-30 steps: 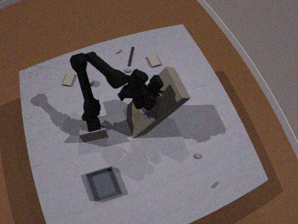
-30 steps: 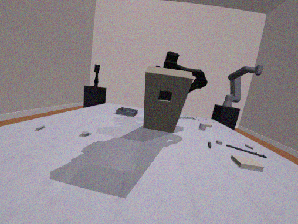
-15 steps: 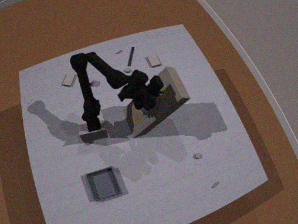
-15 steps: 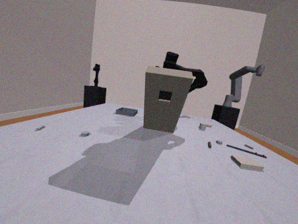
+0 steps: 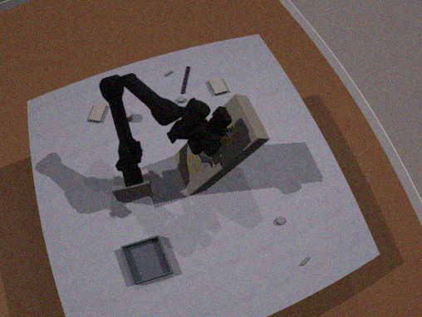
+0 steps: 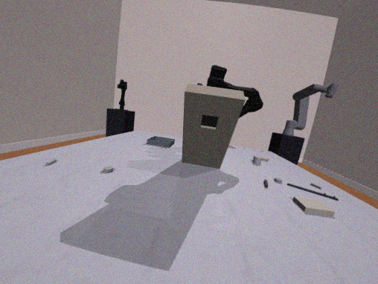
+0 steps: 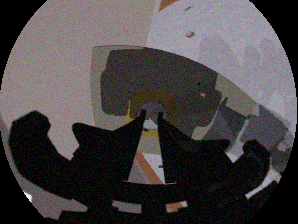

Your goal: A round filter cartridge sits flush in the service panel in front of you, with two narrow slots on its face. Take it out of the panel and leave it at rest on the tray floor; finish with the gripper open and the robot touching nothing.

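Observation:
The service panel (image 5: 254, 118) (image 6: 206, 149) (image 7: 150, 67) stands tilted on the table. The cartridge (image 7: 151, 108) sits in it inside a yellow ring, its face shaded and partly covered by the fingers; its slots cannot be made out. My gripper (image 5: 227, 131) (image 7: 151, 118) is slightly open, with a narrow gap between its fingertips, which are at or very near the cartridge face. Whether they touch it or enter the slots cannot be told. In the exterior view the fingers are hidden behind the panel. The tray (image 5: 130, 265) (image 6: 158, 144) is empty.
A second yellow ring (image 5: 193, 163) marks the panel's near left part. The panel's back has a square opening (image 6: 209, 121). A dark rod (image 5: 185, 80) (image 6: 312, 191), a pale block (image 5: 218, 86) (image 6: 316, 207) and a small round piece (image 5: 280, 221) (image 6: 107, 169) lie around the panel.

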`<action>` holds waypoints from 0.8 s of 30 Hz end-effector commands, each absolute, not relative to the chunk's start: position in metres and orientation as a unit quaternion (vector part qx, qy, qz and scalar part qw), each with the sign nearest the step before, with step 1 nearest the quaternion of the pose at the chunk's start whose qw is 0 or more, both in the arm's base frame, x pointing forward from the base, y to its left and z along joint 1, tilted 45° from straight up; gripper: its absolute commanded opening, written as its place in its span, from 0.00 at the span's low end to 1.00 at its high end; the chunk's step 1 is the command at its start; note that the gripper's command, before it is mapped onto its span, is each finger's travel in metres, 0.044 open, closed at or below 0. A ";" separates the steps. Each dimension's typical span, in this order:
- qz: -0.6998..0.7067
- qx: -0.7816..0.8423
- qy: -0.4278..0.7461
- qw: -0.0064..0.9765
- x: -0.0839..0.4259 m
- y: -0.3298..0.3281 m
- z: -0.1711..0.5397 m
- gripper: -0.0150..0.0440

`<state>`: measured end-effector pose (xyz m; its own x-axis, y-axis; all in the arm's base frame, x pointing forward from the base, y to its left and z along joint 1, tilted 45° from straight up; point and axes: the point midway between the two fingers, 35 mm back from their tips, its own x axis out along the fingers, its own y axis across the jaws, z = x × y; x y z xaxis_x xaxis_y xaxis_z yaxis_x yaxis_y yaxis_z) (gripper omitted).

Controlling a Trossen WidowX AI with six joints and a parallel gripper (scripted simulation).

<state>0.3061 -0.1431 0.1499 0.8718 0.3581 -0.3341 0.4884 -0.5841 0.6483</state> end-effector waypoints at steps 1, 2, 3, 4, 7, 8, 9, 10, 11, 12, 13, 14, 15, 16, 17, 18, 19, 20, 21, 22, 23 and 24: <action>-0.086 0.887 0.237 0.388 0.307 -0.144 0.151 0.42; -0.086 0.887 0.237 0.388 0.308 -0.144 0.150 0.42; -0.086 0.887 0.237 0.388 0.308 -0.144 0.150 0.42; -0.086 0.887 0.237 0.388 0.309 -0.143 0.150 0.42; -0.086 0.887 0.237 0.388 0.309 -0.143 0.149 0.42; -0.086 0.887 0.237 0.388 0.309 -0.143 0.149 0.42; -0.086 0.887 0.237 0.388 0.309 -0.143 0.149 0.42; -0.086 0.887 0.237 0.388 0.309 -0.143 0.149 0.42; -0.086 0.887 0.237 0.388 0.309 -0.143 0.149 0.42; -0.086 0.887 0.237 0.388 0.309 -0.143 0.149 0.42; -0.086 0.887 0.237 0.388 0.309 -0.143 0.149 0.42; -0.086 0.887 0.237 0.388 0.309 -0.143 0.149 0.42; -0.086 0.887 0.237 0.388 0.309 -0.143 0.149 0.42; -0.086 0.887 0.237 0.388 0.309 -0.143 0.148 0.42; -0.086 0.887 0.237 0.388 0.309 -0.143 0.148 0.42; -0.086 0.887 0.237 0.388 0.309 -0.143 0.148 0.42; -0.086 0.887 0.237 0.388 0.309 -0.143 0.148 0.42; -0.086 0.887 0.237 0.388 0.309 -0.143 0.148 0.42; -0.086 0.887 0.237 0.388 0.309 -0.143 0.148 0.42; -0.086 0.887 0.237 0.388 0.309 -0.143 0.148 0.42; -0.086 0.887 0.237 0.388 0.309 -0.143 0.148 0.42; -0.086 0.887 0.237 0.388 0.309 -0.143 0.148 0.42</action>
<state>0.3086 -0.1421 0.1489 0.8723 0.3577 -0.3335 0.4876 -0.5836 0.6493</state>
